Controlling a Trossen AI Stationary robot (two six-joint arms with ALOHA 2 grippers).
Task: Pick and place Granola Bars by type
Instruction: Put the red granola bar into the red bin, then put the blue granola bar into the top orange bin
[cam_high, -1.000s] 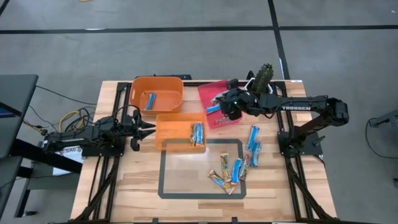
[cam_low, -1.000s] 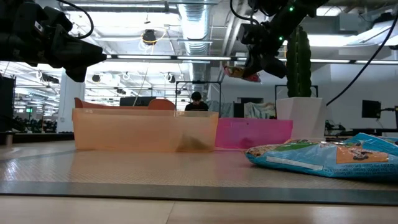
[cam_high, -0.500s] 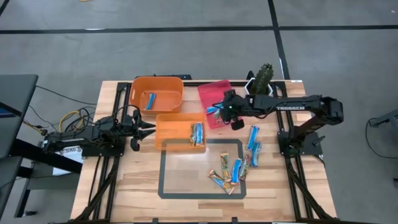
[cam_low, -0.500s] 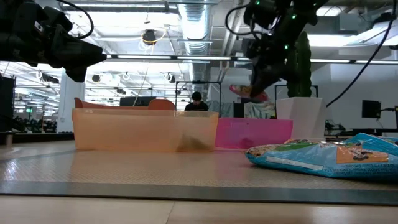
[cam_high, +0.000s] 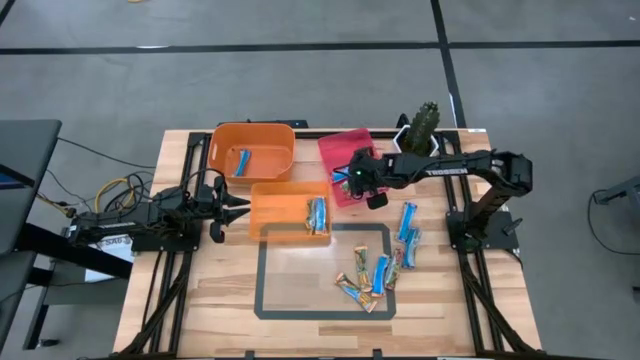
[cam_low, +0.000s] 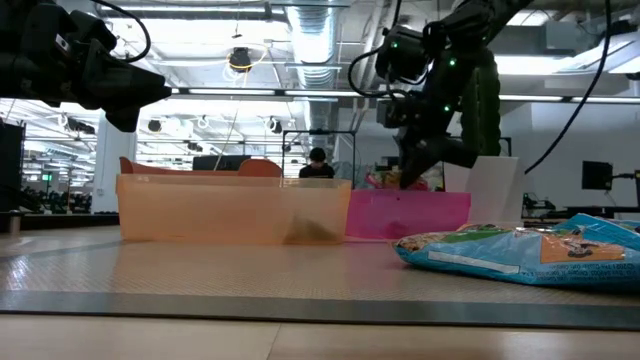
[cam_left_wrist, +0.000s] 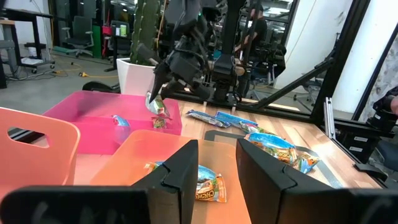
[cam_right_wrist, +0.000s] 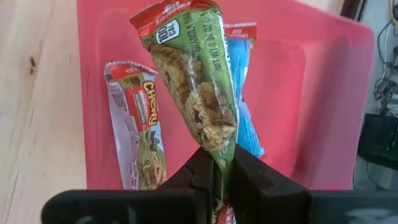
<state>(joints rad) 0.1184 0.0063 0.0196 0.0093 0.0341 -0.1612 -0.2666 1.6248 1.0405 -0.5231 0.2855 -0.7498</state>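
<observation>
Overhead, a wooden table (cam_high: 200, 300) fills the centre of the frame. In the upper middle, the right gripper (cam_high: 352, 178) reaches in from the right over the pink bin (cam_high: 335, 150), pinching a green-wrapped granola bar (cam_high: 346, 180). To the left sit a round-cornered orange bin (cam_high: 255, 135) holding one blue bar (cam_high: 243, 160), and just below it a rectangular orange bin (cam_high: 275, 228) holding bars at its right end. Loose granola bars (cam_high: 385, 265) lie scattered at lower centre-right. The left gripper (cam_high: 238, 208) waits at middle left beside the rectangular bin, fingers slightly apart, grasping nothing.

At table height, the right gripper (cam_low: 415, 165) hangs in the upper centre-right just above the pink bin (cam_low: 410, 215); a blue bar (cam_low: 520, 250) lies at lower right.

From the left wrist, the green-wrapped granola bar (cam_left_wrist: 158, 107) dangles in the upper centre, above the pink bin (cam_left_wrist: 93, 124).

From the right wrist, the fingers are clamped on the lower end of the green-wrapped granola bar (cam_right_wrist: 193, 81), which stands up at frame centre. Behind it, in the pink bin (cam_right_wrist: 311, 93), lie a chewy bar (cam_right_wrist: 137, 130) and a blue bar (cam_right_wrist: 245, 87).
</observation>
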